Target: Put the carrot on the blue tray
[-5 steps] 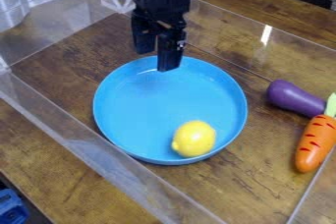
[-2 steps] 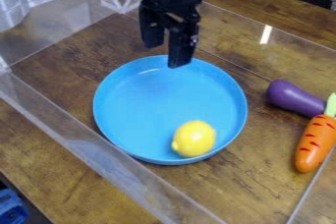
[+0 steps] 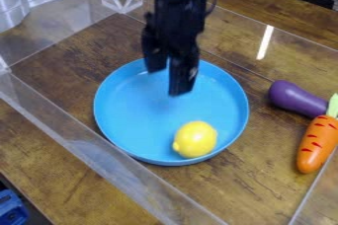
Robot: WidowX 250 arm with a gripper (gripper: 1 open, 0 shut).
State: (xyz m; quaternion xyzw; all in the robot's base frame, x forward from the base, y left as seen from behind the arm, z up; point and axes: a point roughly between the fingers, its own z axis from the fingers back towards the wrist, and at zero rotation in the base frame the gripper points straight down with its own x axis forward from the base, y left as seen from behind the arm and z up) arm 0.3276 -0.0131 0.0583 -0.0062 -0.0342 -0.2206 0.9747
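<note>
The orange carrot point(image 3: 314, 143) with its green stub lies on the wooden table at the right edge, well outside the blue tray point(image 3: 132, 120). My gripper point(image 3: 169, 75) hangs over the tray's back half, pointing straight down. Its two black fingers stand apart with nothing between them. The carrot lies far to the gripper's right and nearer the camera.
A yellow lemon point(image 3: 195, 138) rests inside the tray near its front rim. A purple eggplant toy point(image 3: 297, 96) lies just behind the carrot. Clear plastic walls point(image 3: 53, 111) run along the left and front of the table.
My gripper has shifted right and lower, from above the tray's back rim to over its inside. Its fingers stay open. The carrot, lemon and eggplant have not moved.
</note>
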